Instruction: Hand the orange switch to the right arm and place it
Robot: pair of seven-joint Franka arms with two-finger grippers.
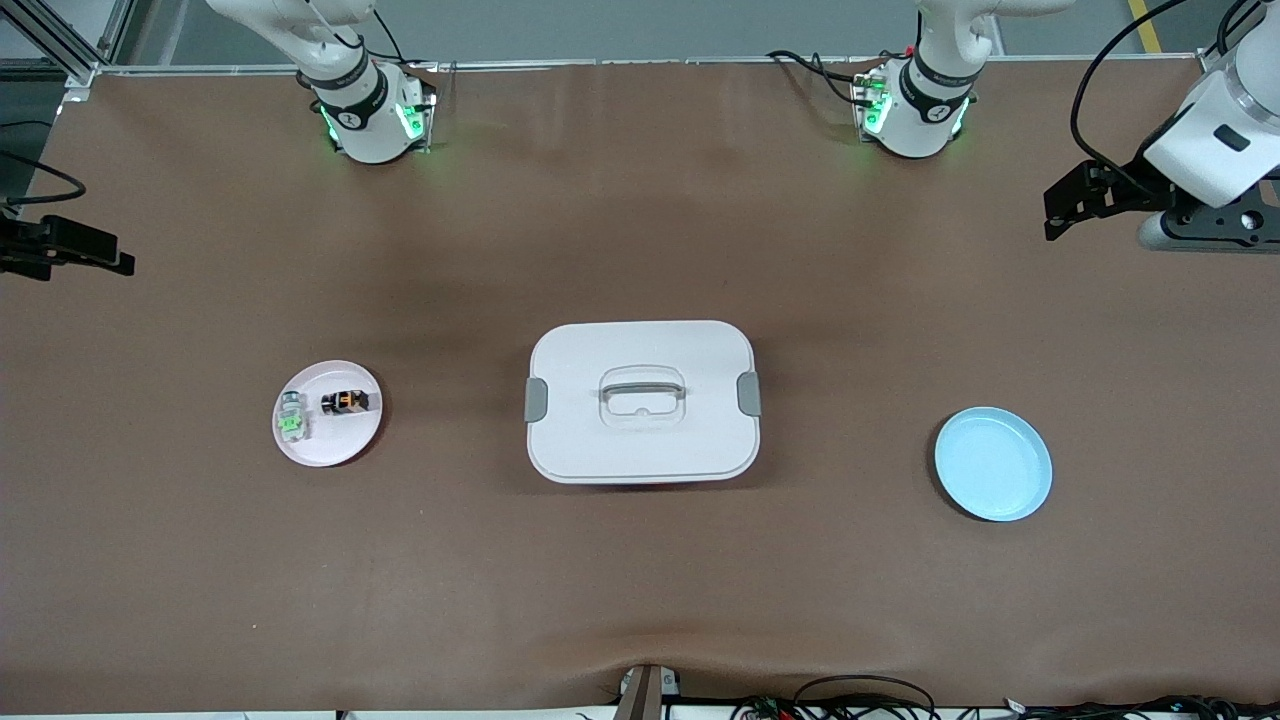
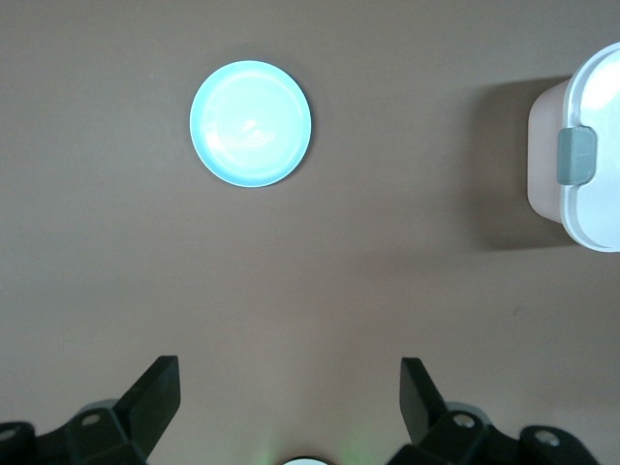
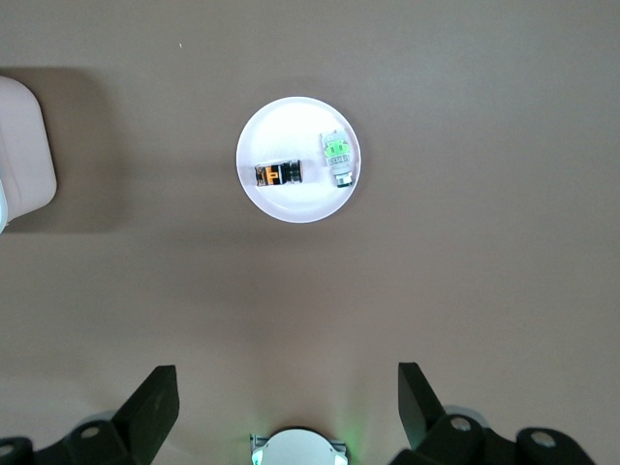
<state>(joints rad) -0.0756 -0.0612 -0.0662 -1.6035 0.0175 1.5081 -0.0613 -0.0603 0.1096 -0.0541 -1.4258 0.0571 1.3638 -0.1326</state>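
The orange switch (image 1: 345, 402) (image 3: 278, 174), a tiny black block with an orange-brown face, lies on a small pale pink plate (image 1: 330, 452) (image 3: 291, 210) toward the right arm's end of the table. My right gripper (image 1: 120, 262) (image 3: 289, 392) hangs high over that end of the table, apart from the plate. It is open and holds nothing. My left gripper (image 1: 1055, 215) (image 2: 291, 387) hangs high over the left arm's end of the table, also open and empty.
A pale switch with a green top (image 1: 292, 418) (image 3: 338, 158) lies beside the orange one on the same plate. A white lidded box (image 1: 641, 400) (image 2: 581, 165) with a handle stands mid-table. A light blue plate (image 1: 993, 463) (image 2: 250, 123) sits toward the left arm's end.
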